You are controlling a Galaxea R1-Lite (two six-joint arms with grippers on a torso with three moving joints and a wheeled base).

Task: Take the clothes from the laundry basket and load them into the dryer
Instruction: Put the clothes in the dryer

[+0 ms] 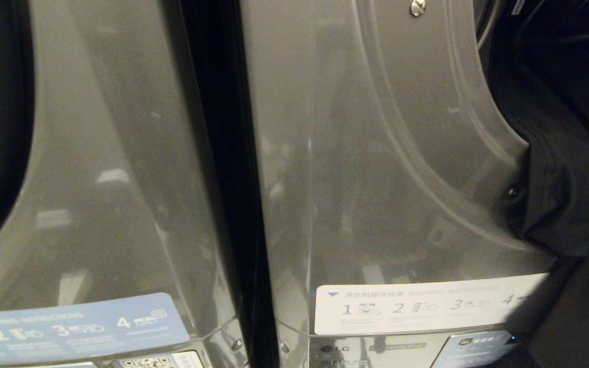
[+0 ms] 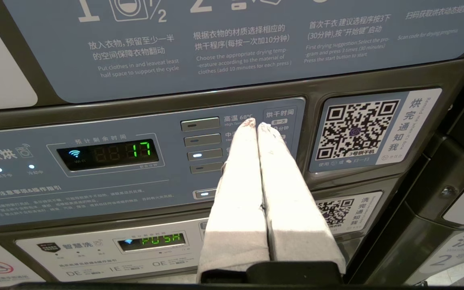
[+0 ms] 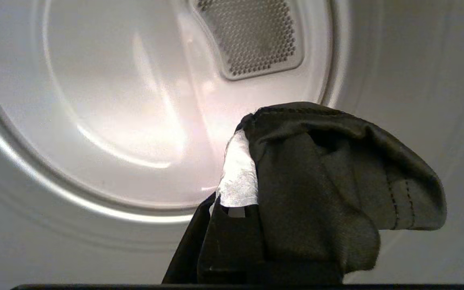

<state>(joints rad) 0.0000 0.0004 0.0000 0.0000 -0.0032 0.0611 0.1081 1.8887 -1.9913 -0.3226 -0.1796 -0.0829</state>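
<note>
A: Where is the garment [image 3: 316, 193] sitting relative to the jaws?

B: Right in them. The right gripper [image 3: 252, 173] is pinching the dark charcoal fabric tight, jaws nearly closed, one white finger pad [image 3: 238, 177] showing at the edge of the cloth. The rest is draping over and past the fingertips, with a stitched hem hanging off to one side.

A: And beyond the tips?

B: The dryer drum [image 3: 107, 121] is lying straight ahead of the jaws, its pale back wall and the perforated vent [image 3: 252, 36] facing them. So the gripper is pointing into the opening, and the cloth's loose end is trailing on the drum side.

A: Is it far enough in to let go?

B: Probably inside the rim, though I'm judging that from the wrist view alone. In the head view, black fabric [image 1: 560, 168] is spilling over the lip of the dryer's [image 1: 376, 153] opening, so part of it may be hanging outside.

A: The other arm?

B: The left gripper [image 2: 256, 127] is parked with its fingers pressed together on nothing, facing a control panel [image 2: 135, 161], well away from the cloth. The right is the nearer by far.
</note>
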